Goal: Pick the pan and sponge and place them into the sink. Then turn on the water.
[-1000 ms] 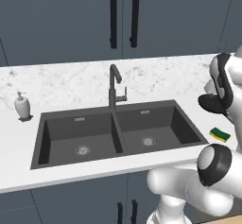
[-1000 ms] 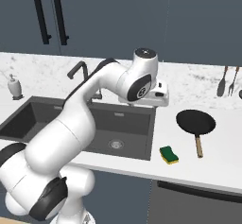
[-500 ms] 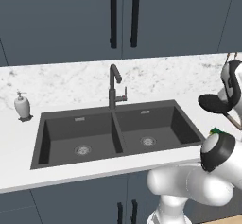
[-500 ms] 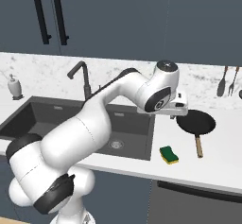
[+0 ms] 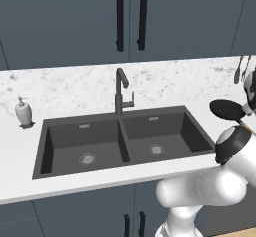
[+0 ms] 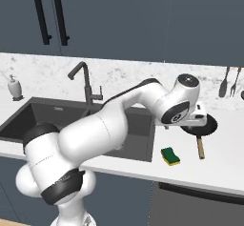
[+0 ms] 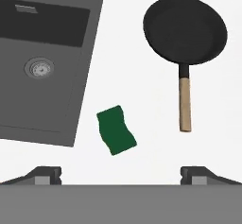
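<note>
I'm seeing the end effector point(image 7: 120, 173) spread wide and gripping nothing, hanging above the white surface point(image 7: 142, 124) just beside the sink point(image 7: 42, 67). The pan point(image 7: 185, 29), round, shallow and black with a thin tan-ended handle, is lying flat on the surface well apart from the sink's rim. The sponge point(image 7: 116, 130), green-topped and wavy-edged, is sitting between sink and pan handle, nearer the sink.

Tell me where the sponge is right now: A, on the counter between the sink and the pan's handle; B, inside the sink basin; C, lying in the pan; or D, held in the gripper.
A: the sponge lies flat on the white counter, beside the sink and apart from the pan, with the open gripper above it.
</note>
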{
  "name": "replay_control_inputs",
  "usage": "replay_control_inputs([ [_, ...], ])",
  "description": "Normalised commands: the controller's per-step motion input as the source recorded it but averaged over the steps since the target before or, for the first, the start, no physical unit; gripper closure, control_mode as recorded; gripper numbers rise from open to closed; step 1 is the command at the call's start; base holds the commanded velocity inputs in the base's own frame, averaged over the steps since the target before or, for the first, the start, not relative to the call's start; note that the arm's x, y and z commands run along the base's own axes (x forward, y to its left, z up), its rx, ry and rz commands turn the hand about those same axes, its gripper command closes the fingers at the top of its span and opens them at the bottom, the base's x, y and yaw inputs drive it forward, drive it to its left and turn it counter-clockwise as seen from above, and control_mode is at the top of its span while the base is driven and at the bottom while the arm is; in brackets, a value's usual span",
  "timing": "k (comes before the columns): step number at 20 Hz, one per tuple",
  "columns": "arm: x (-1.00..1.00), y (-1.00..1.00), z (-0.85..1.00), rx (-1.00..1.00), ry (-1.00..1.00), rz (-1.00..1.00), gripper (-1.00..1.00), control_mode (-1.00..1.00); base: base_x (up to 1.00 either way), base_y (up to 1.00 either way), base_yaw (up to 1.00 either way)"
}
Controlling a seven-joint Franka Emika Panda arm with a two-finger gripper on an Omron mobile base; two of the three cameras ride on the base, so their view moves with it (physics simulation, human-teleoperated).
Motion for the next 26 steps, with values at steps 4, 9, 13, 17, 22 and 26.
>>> replay_control_inputs([
  [4, 0.03, -0.25, -0.35, -0.01, 0.0, 0.1, -1.0, -1.0, 0.0, 0.0, 0.0],
  [9, 0.11, -0.16, -0.34, -0.01, 0.01, 0.09, -1.0, -1.0, 0.0, 0.0, 0.0],
  [13, 0.15, -0.18, -0.27, -0.01, 0.0, 0.08, -1.0, -1.0, 0.0, 0.0, 0.0],
  [17, 0.21, -0.17, -0.3, -0.01, 0.01, 0.06, -1.0, -1.0, 0.0, 0.0, 0.0],
  [22, 0.19, -0.14, -0.32, -0.01, 0.06, 0.01, -1.0, -1.0, 0.0, 0.0, 0.0],
  [26, 0.18, -0.14, -0.31, 0.0, 0.13, 0.0, -1.0, -1.0, 0.0, 0.0, 0.0],
])
